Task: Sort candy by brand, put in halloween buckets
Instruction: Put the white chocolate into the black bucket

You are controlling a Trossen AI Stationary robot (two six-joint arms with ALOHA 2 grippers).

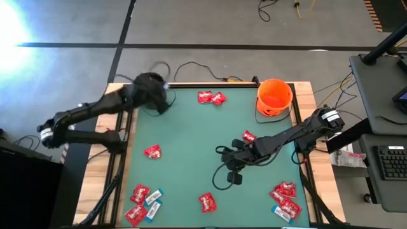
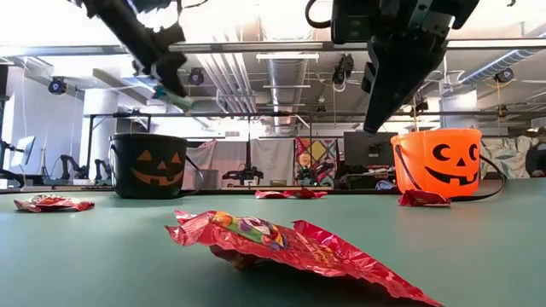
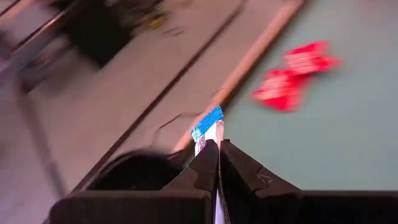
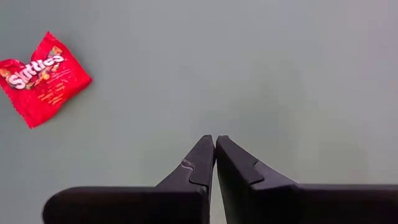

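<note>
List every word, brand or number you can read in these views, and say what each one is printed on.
"Skittles": on the red packet lying on the green table, right wrist view.
White-and-blue bar in the left end effector: print too blurred to read.
Red packets elsewhere: too small to read.
Orange bucket and black bucket: painted faces only, no words.

A crumpled red candy packet (image 2: pixel 290 246) lay on the green table (image 2: pixel 102 256) right in front of the cam, w/ more red packets farther back: one at far left (image 2: pixel 53 203), one mid-table (image 2: pixel 290 194), one just in front of the orange pumpkin bucket (image 2: pixel 437 162). The black cauldron bucket (image 2: pixel 149 165) stood back left, the orange one back right, well apart. Above the black bucket the left gripper (image 2: pixel 175 96) hung, pinching a white-and-blue bar (image 2: pixel 181 101), while the right arm (image 2: pixel 401 51) hung at upper right over the table.
</note>
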